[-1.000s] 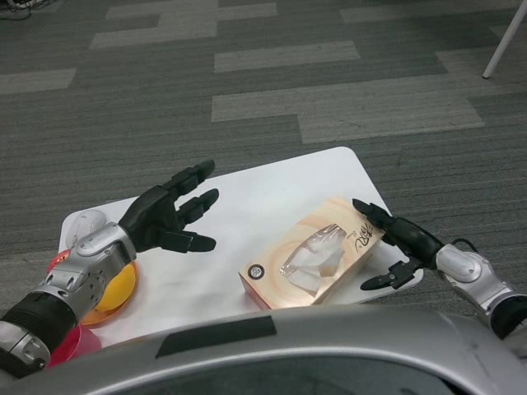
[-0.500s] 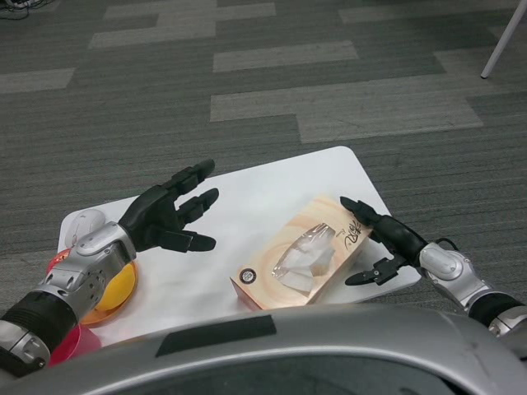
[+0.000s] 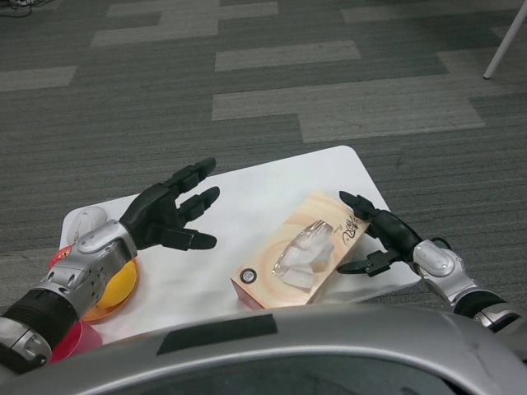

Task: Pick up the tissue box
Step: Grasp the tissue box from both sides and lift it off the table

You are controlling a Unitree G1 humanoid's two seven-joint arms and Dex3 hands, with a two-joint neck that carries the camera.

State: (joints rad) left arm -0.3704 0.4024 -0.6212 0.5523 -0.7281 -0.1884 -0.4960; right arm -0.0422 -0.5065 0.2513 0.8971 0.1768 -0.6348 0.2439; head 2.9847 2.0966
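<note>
At 5 o'clock on the white bench [image 3: 247,193]: tissue box [image 3: 300,262], wood-patterned, lying diagonally, clear window and tissue on top, round logo on its near end. Its lower near corner is cut off by the grey rim at the bottom of the view.

At 3 o'clock of the box: right hand [image 3: 380,239], fingers spread, upper fingers at the box's far end by the lettering, thumb close to its right side; whether it actually touches cannot be told. Nothing is gripped.

At 9 o'clock of the box, well apart: left hand [image 3: 169,216], raised above the bench, fingers spread, holding nothing.

At the bench's 8 o'clock edge, largely hidden by the left forearm: orange disc [image 3: 119,292], a pink-red item [image 3: 74,341] and a pale rounded object [image 3: 82,222]; none can be identified further.

Change against one second ago: the box sits farther left with its far end swung toward the left hand; right hand has followed it inward. Left hand unchanged.
</note>
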